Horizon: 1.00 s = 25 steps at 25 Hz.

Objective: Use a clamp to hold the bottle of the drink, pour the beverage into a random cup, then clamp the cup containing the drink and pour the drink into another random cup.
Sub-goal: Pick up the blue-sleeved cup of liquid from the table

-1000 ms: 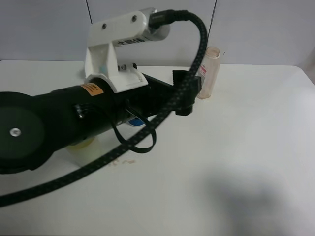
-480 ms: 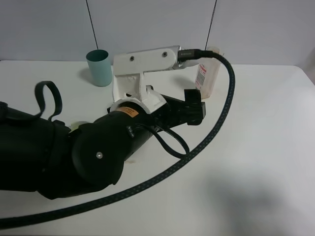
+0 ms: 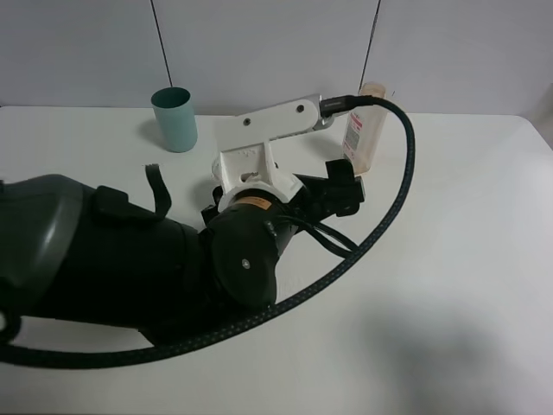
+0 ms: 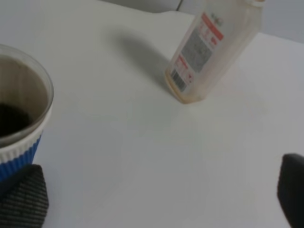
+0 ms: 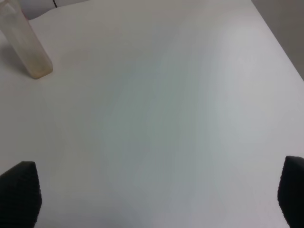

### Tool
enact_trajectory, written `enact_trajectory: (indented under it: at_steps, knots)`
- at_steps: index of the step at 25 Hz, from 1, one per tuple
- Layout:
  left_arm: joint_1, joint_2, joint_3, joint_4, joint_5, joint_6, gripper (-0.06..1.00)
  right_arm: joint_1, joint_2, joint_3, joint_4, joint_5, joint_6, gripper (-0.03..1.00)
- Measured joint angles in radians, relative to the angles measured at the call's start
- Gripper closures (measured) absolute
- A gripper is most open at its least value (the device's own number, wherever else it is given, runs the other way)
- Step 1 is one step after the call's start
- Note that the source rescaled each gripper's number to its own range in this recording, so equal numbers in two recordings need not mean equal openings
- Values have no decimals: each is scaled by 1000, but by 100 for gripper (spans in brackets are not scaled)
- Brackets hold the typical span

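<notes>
With the left gripper [image 4: 156,194] gaping empty, mid-frame in the high view, centre it round the blue-banded cup [image 4: 19,135] — squeeze gently; keep it upright.

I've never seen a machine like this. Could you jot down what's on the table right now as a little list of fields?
Bottle: upright on the white table, no dark liquid visible inside, nothing holding it
Blue-banded cup: holds dark drink
Teal cup: stands near the table's far edge, apart from the bottle
Left gripper: open, holding nothing, one finger beside the blue-banded cup
Right gripper: open over bare table, holding nothing
</notes>
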Motion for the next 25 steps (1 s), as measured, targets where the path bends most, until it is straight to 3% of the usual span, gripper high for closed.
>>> enact_trajectory:
  at_steps: [6, 10, 15, 25]
  knots:
    - [0, 56, -31, -59, 0, -14, 1, 0, 0, 0, 0, 0, 0, -3]
    - [0, 91, -33, -81, -19, -83, 6, 0, 0, 0, -1, 0, 0, -3]
    - [0, 131, -33, -83, -61, -163, 11, 0, 0, 0, -1, 0, 0, -3]
    - [14, 198, -34, -28, -105, -198, 11, 0, 0, 0, -1, 0, 0, -3]
